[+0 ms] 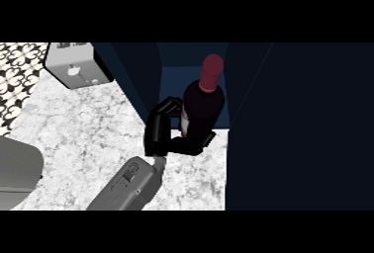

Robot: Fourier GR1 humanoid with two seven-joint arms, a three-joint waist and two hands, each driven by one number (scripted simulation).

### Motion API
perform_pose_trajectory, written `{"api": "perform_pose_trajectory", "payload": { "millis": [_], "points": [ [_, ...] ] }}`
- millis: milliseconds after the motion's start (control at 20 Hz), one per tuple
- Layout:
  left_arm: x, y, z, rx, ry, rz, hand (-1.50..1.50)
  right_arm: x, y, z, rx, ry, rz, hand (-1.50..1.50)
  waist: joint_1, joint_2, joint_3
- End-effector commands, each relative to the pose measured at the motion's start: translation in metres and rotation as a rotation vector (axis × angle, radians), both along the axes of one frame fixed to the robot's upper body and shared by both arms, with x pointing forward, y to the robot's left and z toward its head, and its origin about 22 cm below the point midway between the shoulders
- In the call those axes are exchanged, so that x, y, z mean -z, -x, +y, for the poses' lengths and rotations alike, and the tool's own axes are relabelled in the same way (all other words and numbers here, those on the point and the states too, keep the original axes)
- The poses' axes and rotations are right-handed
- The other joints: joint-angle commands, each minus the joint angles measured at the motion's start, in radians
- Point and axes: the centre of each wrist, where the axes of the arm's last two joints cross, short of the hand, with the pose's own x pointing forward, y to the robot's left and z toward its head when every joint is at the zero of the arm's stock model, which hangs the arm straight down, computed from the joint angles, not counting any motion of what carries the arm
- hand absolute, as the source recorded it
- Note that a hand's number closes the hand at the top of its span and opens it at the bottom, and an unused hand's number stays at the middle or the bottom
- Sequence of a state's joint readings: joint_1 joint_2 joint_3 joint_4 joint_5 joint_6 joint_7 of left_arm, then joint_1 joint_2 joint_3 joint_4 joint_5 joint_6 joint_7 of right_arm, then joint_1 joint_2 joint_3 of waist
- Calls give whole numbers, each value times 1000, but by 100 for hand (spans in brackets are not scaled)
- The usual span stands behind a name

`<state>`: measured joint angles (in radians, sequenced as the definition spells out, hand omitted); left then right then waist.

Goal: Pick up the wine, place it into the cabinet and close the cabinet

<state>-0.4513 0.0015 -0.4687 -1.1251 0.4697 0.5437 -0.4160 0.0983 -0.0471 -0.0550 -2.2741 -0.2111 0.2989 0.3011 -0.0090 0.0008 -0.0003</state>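
Grey forearm [125, 187] rises from the lower edge of the head view, slanting up and to the right over the marbled tabletop [80, 128]. At its end the black hand [162, 133] is curled round the lower body of the wine [203, 106], fingers wrapping the left side and the thumb part under the base on the right. Which arm this is cannot be told from the view alone; only one hand shows.

The wine is a dark bottle with a dull red capsule at its neck. Its long axis runs nearly straight up the view, the neck pointing away from the robot and leaning very slightly right, into the cabinet [179, 74]. The bottle sits in the narrow blue-lit opening, its top inside the cavity and its base at the front edge.

Room here is tight: the dark left wall of the opening stands just beside the fingers, and the cabinet door [300, 128], a tall dark panel, fills the right side close to the bottle. Open tabletop lies to the left. A white toaster [75, 66] stands at the upper left, well apart, beside the patterned tile wall [22, 84]. A grey rounded shape [18, 170] shows at the left edge.
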Motion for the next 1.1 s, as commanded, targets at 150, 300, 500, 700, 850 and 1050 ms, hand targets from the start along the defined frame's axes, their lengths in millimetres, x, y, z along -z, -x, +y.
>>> {"api": "perform_pose_trajectory", "payload": {
  "millis": [150, 300, 500, 700, 850, 1050],
  "points": [
    [20, 1, 24, -12, 0, 53, 150, -14, -7, -2, 26, -6, 4, -150, 8, -1, 0],
    [37, -14, 23, -32, 16, 66, 150, 12, 8, 12, -1, -12, 12, -150, 0, 0, 0],
    [53, -16, 15, -57, 65, 58, 150, -6, -4, 13, -8, -19, -9, -150, -10, 3, -1],
    [68, -16, 31, -38, 164, 61, 150, 0, -8, -20, -3, -14, -1, -150, -9, 3, 0],
    [55, -28, 17, -22, 138, 63, 150, 18, -8, 6, -10, -21, -9, -150, -10, 2, 0],
    [60, -33, 18, -16, 128, 81, 150, 3, -2, 5, -19, -8, 10, -150, -13, 3, 0]
  ]
}}
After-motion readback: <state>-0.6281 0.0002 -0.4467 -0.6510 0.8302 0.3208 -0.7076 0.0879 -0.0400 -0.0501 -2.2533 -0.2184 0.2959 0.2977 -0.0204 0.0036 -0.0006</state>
